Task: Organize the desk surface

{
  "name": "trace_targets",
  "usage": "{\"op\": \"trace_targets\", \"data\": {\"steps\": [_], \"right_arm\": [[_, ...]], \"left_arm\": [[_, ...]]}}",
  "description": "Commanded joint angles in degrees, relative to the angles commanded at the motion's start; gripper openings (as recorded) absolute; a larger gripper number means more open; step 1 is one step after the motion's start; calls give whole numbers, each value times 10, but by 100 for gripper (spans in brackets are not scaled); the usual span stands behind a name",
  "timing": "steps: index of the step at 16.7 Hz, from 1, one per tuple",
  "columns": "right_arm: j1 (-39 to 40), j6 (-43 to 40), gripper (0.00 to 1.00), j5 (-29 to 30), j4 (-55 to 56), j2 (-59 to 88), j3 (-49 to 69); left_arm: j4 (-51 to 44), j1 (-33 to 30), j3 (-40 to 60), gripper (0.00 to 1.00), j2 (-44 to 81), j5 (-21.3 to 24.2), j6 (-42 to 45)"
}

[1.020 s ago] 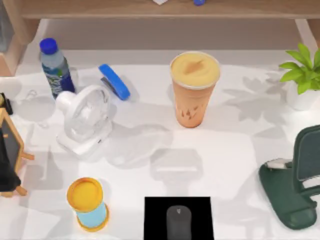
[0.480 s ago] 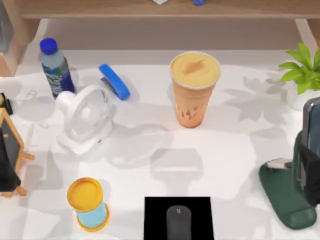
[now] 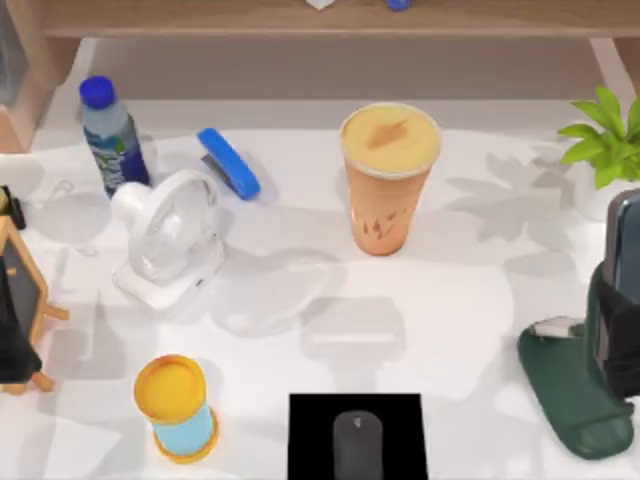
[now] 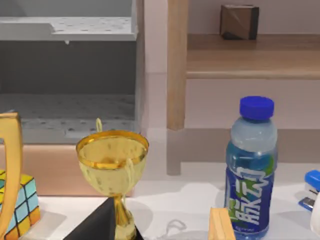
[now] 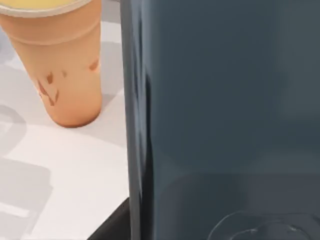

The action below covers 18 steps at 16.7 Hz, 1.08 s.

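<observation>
Since a second ago a dark slab, apparently a phone [image 3: 622, 290], has come in at the right edge of the top view, over the green stand [image 3: 570, 385]; half a second ago it sat almost where it is now. Nothing else shifted.

Near edge: black mat [image 3: 357, 436] with a grey mouse [image 3: 357, 444], and left of it an orange-capped hourglass [image 3: 178, 408]. At the near right, the stand's base lies flat on the counter [image 3: 450, 310]. The right wrist view has the dark slab close up, with the orange cup [image 5: 60, 60] beyond; right jaws cannot be told. Left jaws cannot be told either; that wrist view looks at a gold trophy [image 4: 113, 170] and the blue-capped bottle [image 4: 250, 165].

Mid: white fan [image 3: 168, 238]. Farther: stapler [image 3: 228, 162], bottle, plant [image 3: 605, 140], wooden shelf [image 3: 330, 18].

The counter is the broad glossy white surface under everything: rigid, fixed, likely slippery, so things may slide. The phone looks thin, stiff and smooth; best held by its long edges.
</observation>
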Motion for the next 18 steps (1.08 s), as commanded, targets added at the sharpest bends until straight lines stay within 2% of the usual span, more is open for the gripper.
{"op": "trace_targets", "data": {"steps": [12, 18], "right_arm": [[0, 0, 98, 0, 0, 0, 0], [0, 0, 100, 0, 0, 0, 0]], "left_arm": [[0, 0, 0, 100, 0, 0, 0], [0, 0, 0, 100, 0, 0, 0]]}}
